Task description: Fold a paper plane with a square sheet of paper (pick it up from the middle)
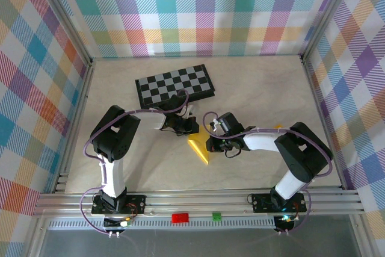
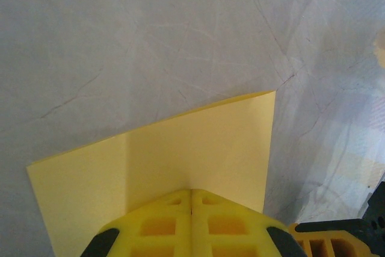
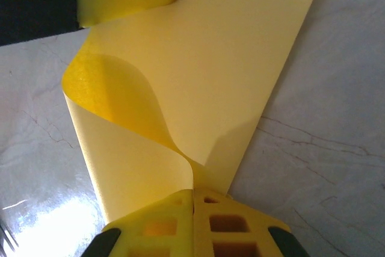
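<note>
Square sheet of paper [image 1: 200, 148]: yellow, partly folded, on the table [image 1: 120, 161] near its centre, between the two grippers and nearer than the chessboard.

Chessboard [image 1: 175, 84]: black and grey, flat on the table, beyond the paper and apart from it.

Left gripper [image 1: 189, 128]: positioned at the far edge of the paper. From the left wrist view [image 2: 191, 200]: jaws closed, yellow pads [image 2: 180, 206] meeting along one seam, tips down against the paper [image 2: 198, 148]. Paper flat on the table here, with one straight crease left of the tips. Cannot tell whether any paper is caught in the seam.

Right gripper [image 1: 212, 145]: positioned at the right edge of the paper. From the right wrist view [image 3: 193, 200]: jaws closed, clamped on a raised fold of the paper [image 3: 228, 58], with one layer curling up in a loop and entering the seam between the pads.

Small orange-yellow block [image 1: 278, 126]: on the table, just behind the right arm, well apart from the paper.
</note>
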You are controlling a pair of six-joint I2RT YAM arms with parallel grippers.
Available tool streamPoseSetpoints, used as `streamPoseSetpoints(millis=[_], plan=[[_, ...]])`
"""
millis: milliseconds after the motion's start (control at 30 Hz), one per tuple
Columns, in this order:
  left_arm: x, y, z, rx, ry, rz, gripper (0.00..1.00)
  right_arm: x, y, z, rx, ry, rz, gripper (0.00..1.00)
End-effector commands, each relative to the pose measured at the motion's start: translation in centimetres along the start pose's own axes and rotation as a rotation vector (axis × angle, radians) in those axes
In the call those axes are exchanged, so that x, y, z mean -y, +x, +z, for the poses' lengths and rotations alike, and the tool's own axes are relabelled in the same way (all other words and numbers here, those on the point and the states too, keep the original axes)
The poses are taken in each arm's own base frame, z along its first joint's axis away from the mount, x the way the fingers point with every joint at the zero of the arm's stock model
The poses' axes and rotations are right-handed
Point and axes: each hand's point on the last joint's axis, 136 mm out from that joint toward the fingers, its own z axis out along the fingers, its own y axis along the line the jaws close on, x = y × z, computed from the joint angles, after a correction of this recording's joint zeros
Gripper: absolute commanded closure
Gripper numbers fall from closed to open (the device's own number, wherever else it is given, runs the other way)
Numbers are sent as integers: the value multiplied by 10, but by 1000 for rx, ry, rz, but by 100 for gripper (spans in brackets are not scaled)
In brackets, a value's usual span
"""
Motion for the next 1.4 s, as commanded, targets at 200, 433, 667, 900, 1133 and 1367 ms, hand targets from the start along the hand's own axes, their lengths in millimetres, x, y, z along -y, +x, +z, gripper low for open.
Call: streamPoseSetpoints(millis=[200,433,667,900,1133,1367], plan=[[-24,24,1,-80,-67,-56,98,6,0,6,-13,19,21,97],[-15,9,-7,-48,-91,-22,97,7,2,7,-11,16,27,97],[-8,1,-14,-24,-85,-10,93,9,4,7,-14,16,26,97],[8,-15,-26,35,-67,23,84,3,1,6,-7,-5,17,97],[6,-17,-29,58,-82,17,82,-5,-3,3,3,-30,4,97],[23,-22,-55,149,-49,20,79,-7,-4,2,0,-38,0,96]])
